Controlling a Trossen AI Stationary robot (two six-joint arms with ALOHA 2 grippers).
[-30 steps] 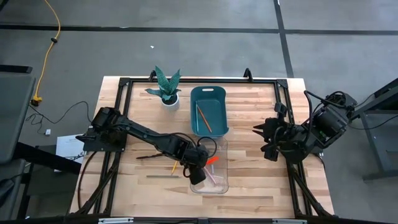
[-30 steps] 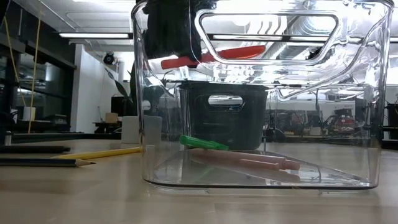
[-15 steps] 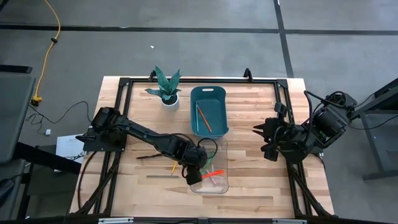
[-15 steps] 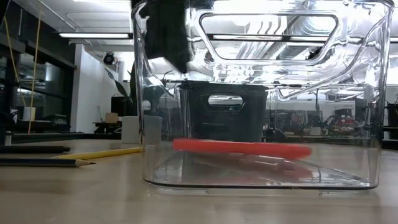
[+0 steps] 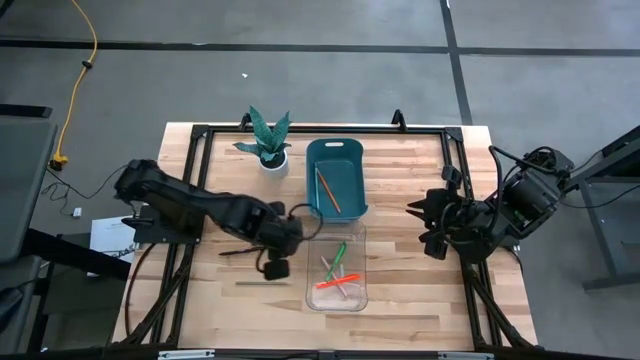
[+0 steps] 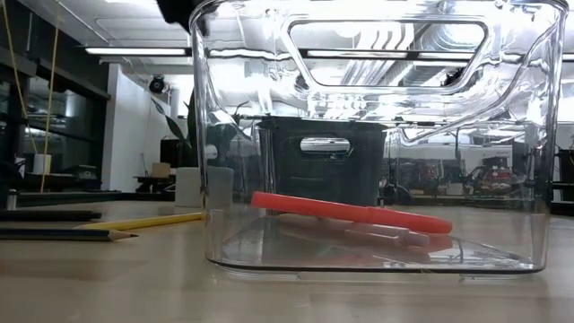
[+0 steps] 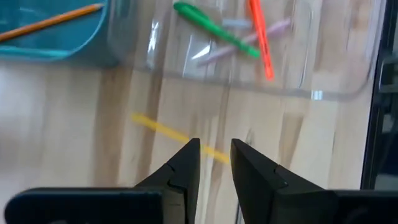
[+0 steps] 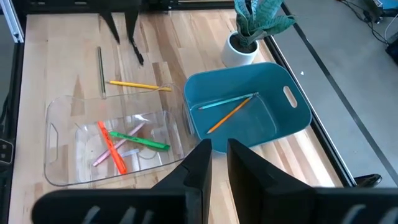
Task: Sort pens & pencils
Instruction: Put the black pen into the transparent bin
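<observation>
The wooden tabletop [image 5: 400,300] carries two bins in its middle. The teal bin [image 5: 335,178] sits toward the far side and holds an orange pencil [image 5: 328,192] and a second thin pencil beside it. Just in front of it stands the clear bin [image 5: 336,268], where the pens lie loose on the floor: a red pen [image 5: 337,282] crossing a pink pen [image 8: 124,142], and a green pen [image 5: 339,253] near the teal bin's end. A potted plant [image 5: 267,140] stands left of the teal bin.

The left gripper [image 5: 276,268] hovers above bare wood just left of the clear bin, its fingers [image 7: 180,171] a narrow gap apart and holding nothing. Under it lies a yellow pencil [image 7: 177,135], with a dark pencil [image 5: 240,251] and a grey-brown pencil [image 8: 100,70] nearby.

The right gripper [image 5: 415,208] waits at the table's right side, its fingers [image 8: 198,163] nearly together and empty.
</observation>
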